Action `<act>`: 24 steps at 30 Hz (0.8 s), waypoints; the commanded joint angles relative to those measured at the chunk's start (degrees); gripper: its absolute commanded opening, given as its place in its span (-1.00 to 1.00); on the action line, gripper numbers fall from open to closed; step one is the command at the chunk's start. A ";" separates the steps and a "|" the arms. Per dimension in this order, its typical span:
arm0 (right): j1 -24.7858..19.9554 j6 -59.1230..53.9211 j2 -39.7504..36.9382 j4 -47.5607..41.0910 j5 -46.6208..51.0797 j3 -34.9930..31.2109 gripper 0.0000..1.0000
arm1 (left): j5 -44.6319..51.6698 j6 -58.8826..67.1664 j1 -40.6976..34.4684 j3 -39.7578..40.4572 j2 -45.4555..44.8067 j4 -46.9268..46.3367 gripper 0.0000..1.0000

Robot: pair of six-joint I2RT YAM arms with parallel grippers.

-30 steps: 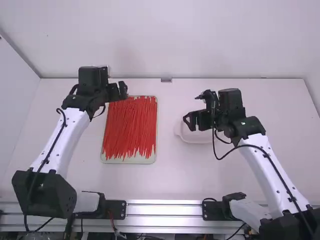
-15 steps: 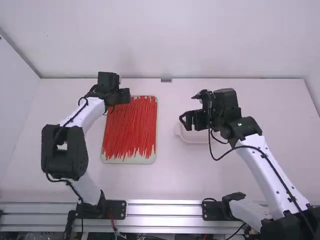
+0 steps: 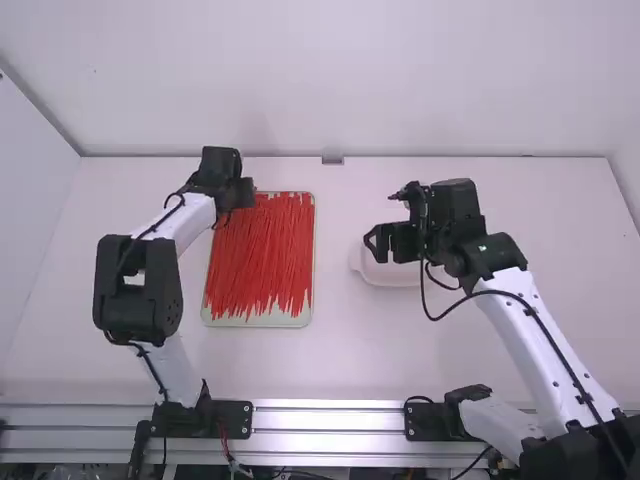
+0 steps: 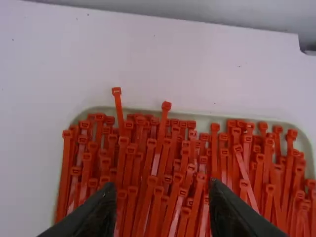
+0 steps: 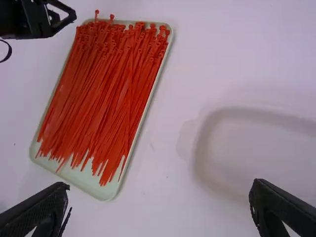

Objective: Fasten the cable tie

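Cable ties (image 4: pixel 148 158) fill a tray (image 4: pixel 197 116); left end effector (image 4: pixel 160 183) is half open and right end effector (image 5: pixel 158 183) gapes wide.

The high camera sits up high at the back and looks forward and down on the whole desk (image 3: pixel 400 330). The left wrist camera is very close over the cable ties (image 4: pixel 173 168). The right wrist camera looks down from farther off. All three see the tray (image 5: pixel 107 194).

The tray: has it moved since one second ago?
No. The tray lies just as before, left of the grey tab at the far edge.
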 commanded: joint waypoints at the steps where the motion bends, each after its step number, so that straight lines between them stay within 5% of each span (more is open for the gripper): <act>1: 1.36 0.33 -0.83 0.00 0.22 0.22 0.96 | -0.46 1.11 0.17 1.09 1.97 -0.63 -0.05; 9: 3.32 0.24 -0.83 0.20 1.97 0.22 0.96 | -0.42 1.36 0.55 1.09 4.07 -0.85 0.11; 24: 3.45 0.15 -0.83 -0.24 1.75 0.22 0.96 | -0.63 3.52 0.92 6.01 6.60 -2.38 0.09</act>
